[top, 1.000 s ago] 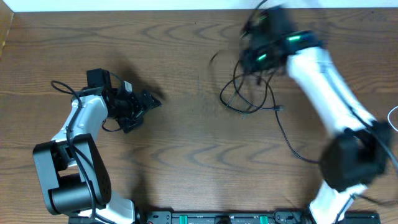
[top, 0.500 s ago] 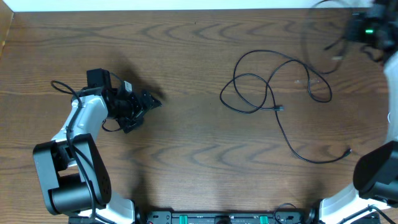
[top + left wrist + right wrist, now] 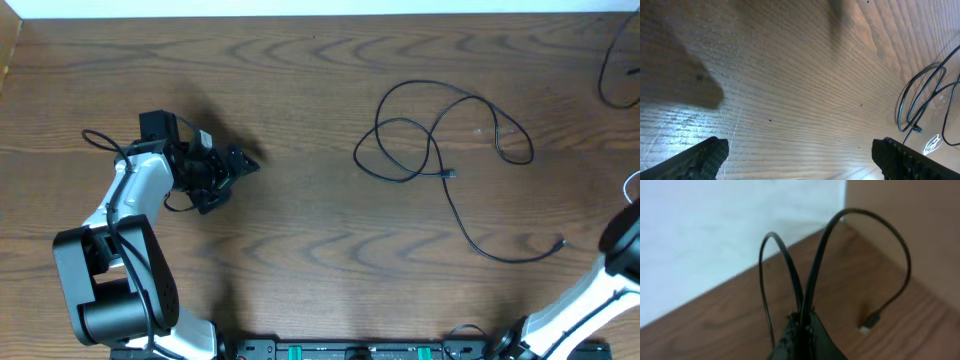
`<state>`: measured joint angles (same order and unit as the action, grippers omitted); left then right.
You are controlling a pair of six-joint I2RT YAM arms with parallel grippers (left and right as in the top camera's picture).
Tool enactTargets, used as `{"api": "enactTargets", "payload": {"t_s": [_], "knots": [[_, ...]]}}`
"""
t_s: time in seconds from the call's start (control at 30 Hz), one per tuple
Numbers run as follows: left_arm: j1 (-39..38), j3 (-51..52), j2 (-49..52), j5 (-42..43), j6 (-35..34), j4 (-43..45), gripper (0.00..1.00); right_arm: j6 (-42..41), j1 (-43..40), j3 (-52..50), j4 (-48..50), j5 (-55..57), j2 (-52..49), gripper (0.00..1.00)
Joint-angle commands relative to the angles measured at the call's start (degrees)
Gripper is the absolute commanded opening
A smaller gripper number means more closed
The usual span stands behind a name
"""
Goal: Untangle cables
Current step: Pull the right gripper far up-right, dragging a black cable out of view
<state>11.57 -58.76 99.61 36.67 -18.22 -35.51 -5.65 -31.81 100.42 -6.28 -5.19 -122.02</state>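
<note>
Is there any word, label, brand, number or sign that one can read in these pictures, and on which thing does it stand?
None can be read.
The loose black cable on the table, the held cable in the right gripper and the left gripper show no writing.
The black strip at the near edge has green marks, too small to read.

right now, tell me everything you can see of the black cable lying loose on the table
The black cable is a thin, flexible cord lying flat on the wooden table, right of centre. It curls into loose overlapping loops, then a tail trails toward the near right edge. One small plug sits below the loops, another ends the tail. Only the table touches it.
</note>
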Motion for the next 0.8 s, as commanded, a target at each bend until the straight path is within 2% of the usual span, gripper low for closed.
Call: {"api": "enactTargets", "payload": {"t_s": [0.0, 0.1, 0.3, 0.33, 0.37, 0.47, 0.6, 0.7, 0.77], "knots": [[0.3, -0.3, 0.3, -0.5, -0.1, 0.0, 0.98, -7.0, -0.7, 0.4, 6.6, 0.6, -6.0, 0.01], [0.3, -0.3, 0.3, -0.5, -0.1, 0.0, 0.98, -12.0, -1.6, 0.4, 12.8, 0.5, -10.4, 0.01], [0.3, -0.3, 0.3, -0.5, -0.1, 0.0, 0.98, -12.8, -2.7, 0.4, 16.8, 3.3, -15.7, 0.02], [0.3, -0.3, 0.3, -0.5, -0.1, 0.0, 0.98, -12.5, -2.9, 0.4, 16.6, 3.7, -15.8, 0.06], [0.3, -0.3, 0.3, -0.5, -0.1, 0.0, 0.98, -12.3, -3.3, 0.4, 16.4, 3.8, -15.8, 0.23], [0.3, -0.3, 0.3, -0.5, -0.1, 0.0, 0.98, -12.3, -4.3, 0.7, 15.5, 3.8, -15.0, 0.49], [0.3, -0.3, 0.3, -0.5, -0.1, 0.0, 0.98, -8.9, -5.1, 2.7, 9.1, 3.8, -12.4, 0.70], [0.3, -0.3, 0.3, -0.5, -0.1, 0.0, 0.98, -3.4, -5.0, 5.0, 0.7, 5.7, -8.8, 0.83], [0.3, -0.3, 0.3, -0.5, -0.1, 0.0, 0.98, -2.9, -4.8, 5.4, -3.6, 5.6, -5.4, 0.89]]}}
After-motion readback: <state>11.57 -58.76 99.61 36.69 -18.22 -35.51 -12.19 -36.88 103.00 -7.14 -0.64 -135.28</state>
